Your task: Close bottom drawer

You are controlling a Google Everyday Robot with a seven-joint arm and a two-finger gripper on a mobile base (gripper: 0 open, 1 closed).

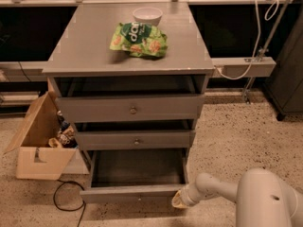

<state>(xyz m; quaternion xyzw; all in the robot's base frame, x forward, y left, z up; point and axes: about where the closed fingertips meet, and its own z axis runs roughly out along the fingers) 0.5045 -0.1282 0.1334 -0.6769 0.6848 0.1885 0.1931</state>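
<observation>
Wide grey wooden bottom drawer [132, 193] pulled well out of the grey wooden cabinet [85, 56], slim front panel nearest me. My pale-tipped claw [181, 200] sits low at that panel's right end, touching or just beside it (cannot tell which, nor whether the claw is wide or narrow). Far on the cabinet top: crumpled green snack bag [138, 39], round white bowl [147, 16] just behind. Left, on the floor: open brown cardboard box [40, 143].
</observation>
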